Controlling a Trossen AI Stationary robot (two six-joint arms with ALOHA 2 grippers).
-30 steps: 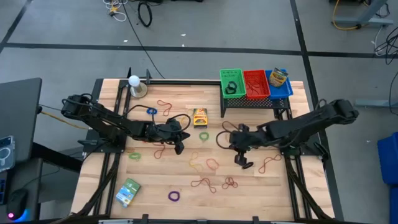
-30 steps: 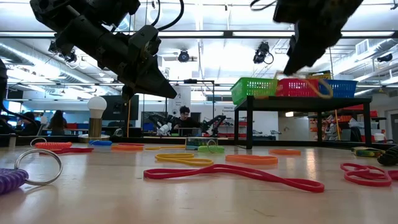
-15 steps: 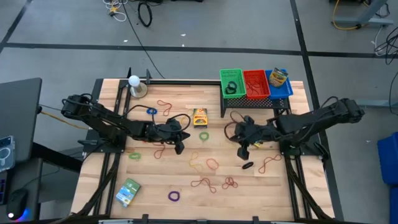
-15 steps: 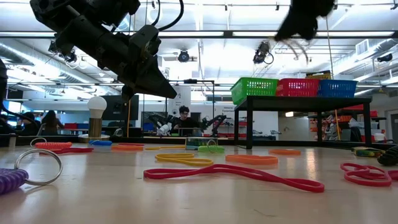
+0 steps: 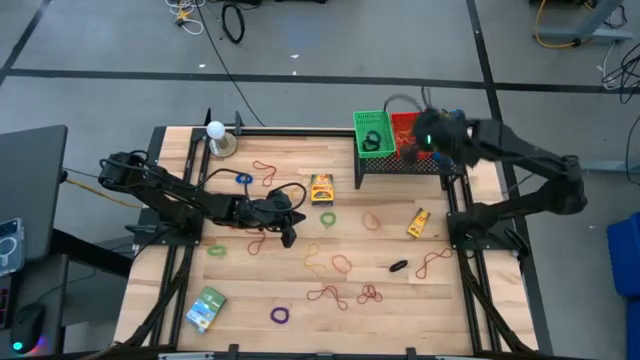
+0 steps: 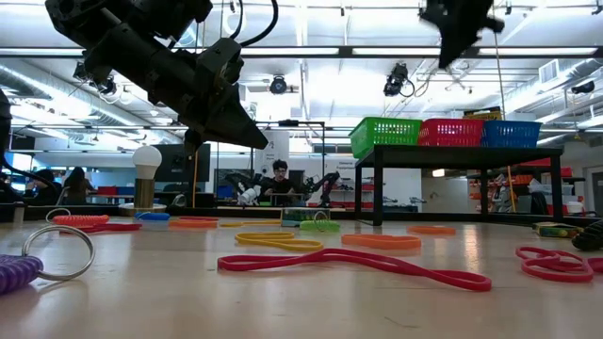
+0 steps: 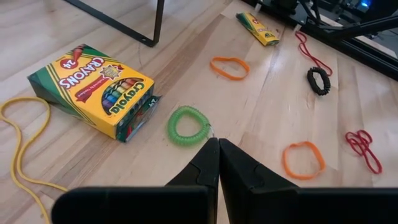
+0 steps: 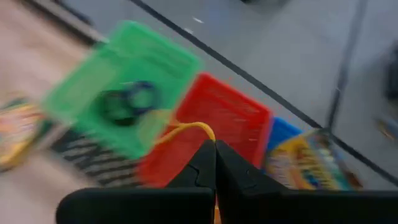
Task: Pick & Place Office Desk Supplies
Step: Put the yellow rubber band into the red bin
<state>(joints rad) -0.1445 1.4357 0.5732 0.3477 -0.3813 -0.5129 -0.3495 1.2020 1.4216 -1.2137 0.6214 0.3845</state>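
My right gripper (image 5: 415,140) hangs high over the red basket (image 5: 410,130) at the table's far right and is shut on a yellow-orange rubber band (image 8: 186,127). My left gripper (image 7: 217,143) is shut and touches nothing. It hovers above the table's middle, just short of a green coil ring (image 7: 188,125). A yellow crayon box (image 7: 93,90) lies flat beside that ring. Loose red, orange and yellow bands are scattered across the wood. My right gripper pinches the rubber band where it meets the fingertips (image 8: 210,135), between its two fingers. The fingers slant downward toward the baskets. The band's loop curves out beyond the tips, lifted clear of the table and the baskets.
Green (image 5: 372,133), red and blue (image 5: 450,135) baskets stand side by side on a black rack at the far right. A small yellow packet (image 5: 418,222), a black ring (image 5: 398,266), an orange band (image 5: 372,220) and a green-blue packet (image 5: 206,308) lie on the table. A white ball on a metal base (image 5: 216,135) stands far left.
My right gripper has risen from low over the table's middle right and swung toward the far edge, turning as it went. It has carried the band clear of the table to above the red basket. It has left the small yellow packet and the black ring in plain sight.
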